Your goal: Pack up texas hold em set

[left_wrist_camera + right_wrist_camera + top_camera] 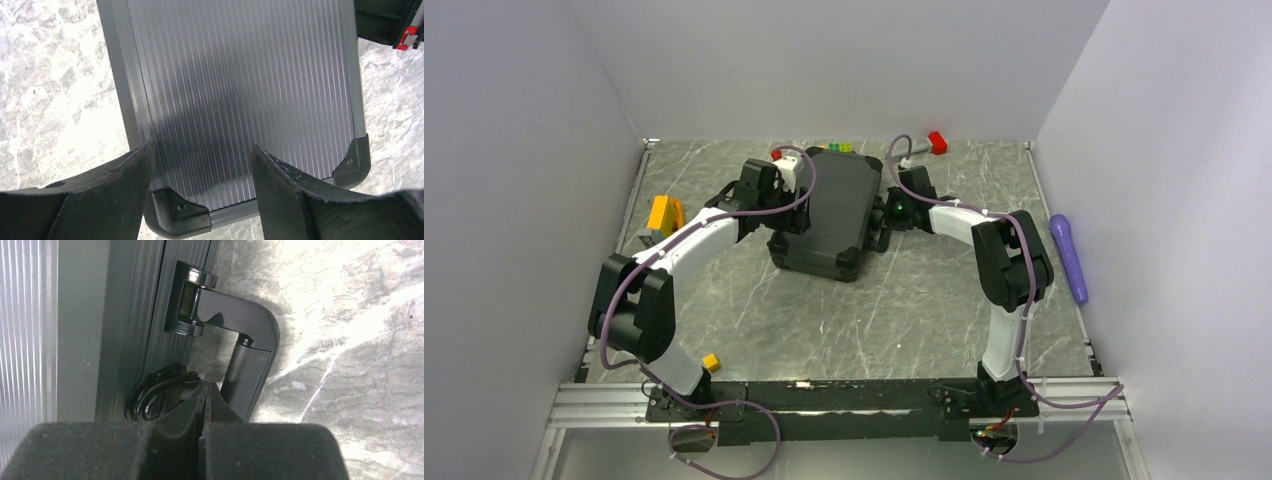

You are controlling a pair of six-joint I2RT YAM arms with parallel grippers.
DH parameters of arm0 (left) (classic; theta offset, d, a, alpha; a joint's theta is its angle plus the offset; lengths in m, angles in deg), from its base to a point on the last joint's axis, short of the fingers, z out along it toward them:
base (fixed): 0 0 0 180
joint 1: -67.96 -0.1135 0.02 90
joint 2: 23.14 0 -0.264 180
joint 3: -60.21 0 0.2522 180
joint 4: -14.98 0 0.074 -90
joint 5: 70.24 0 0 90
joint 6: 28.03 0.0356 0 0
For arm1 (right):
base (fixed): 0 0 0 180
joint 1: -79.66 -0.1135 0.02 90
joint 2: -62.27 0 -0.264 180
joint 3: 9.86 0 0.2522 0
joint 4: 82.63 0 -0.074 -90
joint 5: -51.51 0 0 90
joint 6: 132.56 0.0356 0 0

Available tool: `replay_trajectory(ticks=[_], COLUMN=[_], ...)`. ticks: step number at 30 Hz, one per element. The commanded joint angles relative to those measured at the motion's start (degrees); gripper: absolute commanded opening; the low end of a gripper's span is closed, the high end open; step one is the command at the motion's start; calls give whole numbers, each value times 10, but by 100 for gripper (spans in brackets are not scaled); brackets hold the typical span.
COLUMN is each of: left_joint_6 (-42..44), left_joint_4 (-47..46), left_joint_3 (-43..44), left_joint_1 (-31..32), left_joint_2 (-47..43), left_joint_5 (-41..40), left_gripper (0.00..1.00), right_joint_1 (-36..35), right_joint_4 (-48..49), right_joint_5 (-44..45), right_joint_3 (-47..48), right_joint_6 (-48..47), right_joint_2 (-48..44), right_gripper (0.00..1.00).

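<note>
Overhead, the left arm (pixel 694 235) reaches from the lower left to the closed briefcase (pixel 829 205) at mid-frame on the worktop (pixel 874 320); the right arm (pixel 984 235) bends in to its right edge. Only the wrist views tell more — left fingers (pixel 115 190) spread apart above the ribbed lid, right fingers (pixel 185 415) pressed together beside the handle (pixel 245 375).
</note>
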Motion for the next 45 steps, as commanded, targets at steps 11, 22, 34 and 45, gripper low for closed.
replay_trajectory(ticks=[11, 22, 34, 45], left_joint_6=[4, 4, 1, 6], left_joint_4=[-8, -8, -16, -38], left_joint_3=[16, 15, 9, -15], left_joint_1=[0, 0, -17, -41], left_joint_2=[-12, -13, -44, -113], left_joint_5=[12, 12, 15, 22], left_gripper=[74, 74, 79, 97], right_joint_1=[-37, -39, -28, 18], right_joint_4=[-4, -3, -53, -76], right_joint_5=[-29, -27, -4, -10], right_joint_3=[-5, -8, 17, 18], right_joint_6=[17, 20, -6, -23], right_joint_2=[42, 38, -29, -106], right_gripper=[0, 0, 7, 18])
